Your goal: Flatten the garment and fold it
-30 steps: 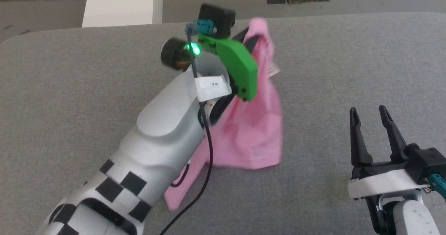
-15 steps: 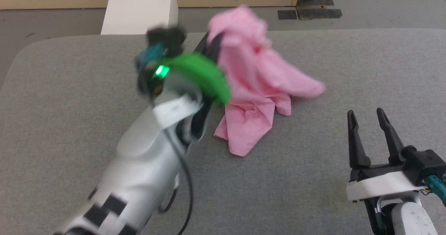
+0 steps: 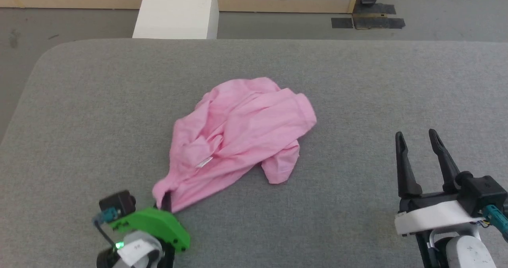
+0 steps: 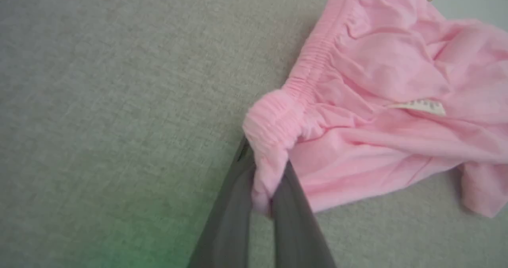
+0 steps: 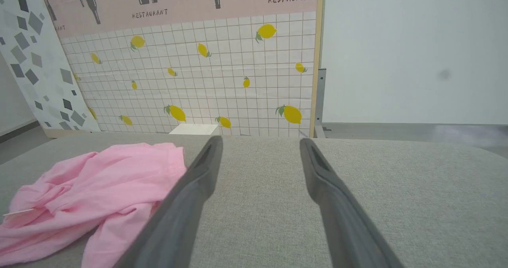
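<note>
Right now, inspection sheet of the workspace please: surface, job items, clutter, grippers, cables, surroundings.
Surface: grey cloth-covered table, far-left corner rounded.
Job's things: pink garment lies crumpled and wrinkled, not flat, not folded; white label showing.
Clutter: nothing seen.
Grippers: left gripper shut on a bunched end of the garment's elastic waistband; right gripper open, empty, apart from the garment.
Cables: teal plug with a dark lead at the left wrist; second teal plug at the right wrist.
Surroundings: white block beyond the far edge; lemon-print panel; dark tape patches on the floor.
</note>
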Controlling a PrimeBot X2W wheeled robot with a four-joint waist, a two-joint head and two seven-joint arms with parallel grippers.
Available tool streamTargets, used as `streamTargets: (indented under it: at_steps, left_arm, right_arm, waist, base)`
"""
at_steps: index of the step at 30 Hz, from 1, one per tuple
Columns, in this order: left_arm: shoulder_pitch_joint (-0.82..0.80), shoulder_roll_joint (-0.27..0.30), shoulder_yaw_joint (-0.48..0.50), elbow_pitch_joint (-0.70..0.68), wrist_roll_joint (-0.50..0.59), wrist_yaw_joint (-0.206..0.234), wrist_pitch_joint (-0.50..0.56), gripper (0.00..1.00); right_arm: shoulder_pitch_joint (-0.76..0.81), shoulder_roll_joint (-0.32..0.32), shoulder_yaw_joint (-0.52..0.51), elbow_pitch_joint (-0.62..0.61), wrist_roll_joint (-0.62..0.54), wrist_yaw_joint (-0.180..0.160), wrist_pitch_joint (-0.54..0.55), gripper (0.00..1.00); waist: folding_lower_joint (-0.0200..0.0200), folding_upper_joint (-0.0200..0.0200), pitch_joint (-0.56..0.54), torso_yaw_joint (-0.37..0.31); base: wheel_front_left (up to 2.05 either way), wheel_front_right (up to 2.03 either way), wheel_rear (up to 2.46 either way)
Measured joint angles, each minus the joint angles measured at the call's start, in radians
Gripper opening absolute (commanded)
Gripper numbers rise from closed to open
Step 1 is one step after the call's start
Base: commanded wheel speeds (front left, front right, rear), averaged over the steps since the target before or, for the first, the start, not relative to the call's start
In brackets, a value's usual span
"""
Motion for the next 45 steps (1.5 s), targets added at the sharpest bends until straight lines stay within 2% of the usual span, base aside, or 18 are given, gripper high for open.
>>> streamTargets:
  at_steps: [1,2,12,18,21,26,33,39,45]
  left_arm:
    - [0.019,0.003,-0.003,-0.008,-0.006,0.002,0.010,0.38]
    - [0.036,0.009,-0.009,-0.022,-0.007,0.004,0.017,1.00]
    - [0.065,0.065,-0.006,-0.200,0.039,-0.042,-0.031,1.00]
    - [0.078,0.138,0.014,-0.293,0.152,0.002,-0.054,1.00]
    - [0.072,0.167,-0.013,-0.295,0.220,0.010,-0.051,1.00]
    - [-0.027,0.196,-0.103,-0.221,0.291,-0.023,0.078,1.00]
    - [-0.172,0.207,-0.146,-0.110,0.290,-0.083,0.256,1.00]
    - [-0.215,0.210,-0.181,-0.021,0.280,-0.093,0.406,1.00]
    - [-0.248,0.216,-0.199,-0.010,0.250,-0.118,0.484,1.00]
  right_arm:
    - [0.000,0.000,0.001,0.000,0.000,0.000,0.000,1.00]
    - [0.000,0.000,0.002,0.001,-0.001,0.000,0.000,1.00]
    - [0.001,0.000,0.002,0.001,-0.010,0.000,0.000,1.00]
    - [0.001,0.000,-0.001,-0.006,-0.010,0.000,0.000,1.00]
    - [0.003,0.000,-0.006,-0.010,-0.010,0.000,0.000,1.00]
    - [0.006,0.000,-0.009,-0.018,-0.010,0.000,0.000,1.00]
    - [0.005,0.000,0.000,-0.022,-0.008,0.000,0.000,1.00]
    - [-0.002,0.000,-0.004,-0.023,-0.007,0.000,0.000,1.00]
    - [-0.011,0.000,-0.006,-0.026,0.001,0.000,0.000,1.00]
  waist:
    - [0.0000,0.0000,-0.001,0.003]
    - [0.0000,0.0000,-0.002,0.007]
    - [0.0000,0.0000,-0.022,0.034]
    - [0.0000,0.0000,-0.034,0.036]
    - [0.0000,0.0000,-0.037,0.038]
    - [0.0000,0.0000,-0.024,0.039]
    - [0.0000,0.0000,0.007,0.020]
    - [0.0000,0.0000,0.033,-0.009]
    - [0.0000,0.0000,0.058,-0.037]
  base:
    - [0.00,0.00,0.00]
    - [0.00,0.00,0.00]
    - [0.00,0.00,0.00]
    - [0.00,0.00,0.00]
    - [0.00,0.00,0.00]
    - [0.00,0.00,0.00]
    - [0.00,0.00,0.00]
    - [0.00,0.00,0.00]
    - [0.00,0.00,0.00]
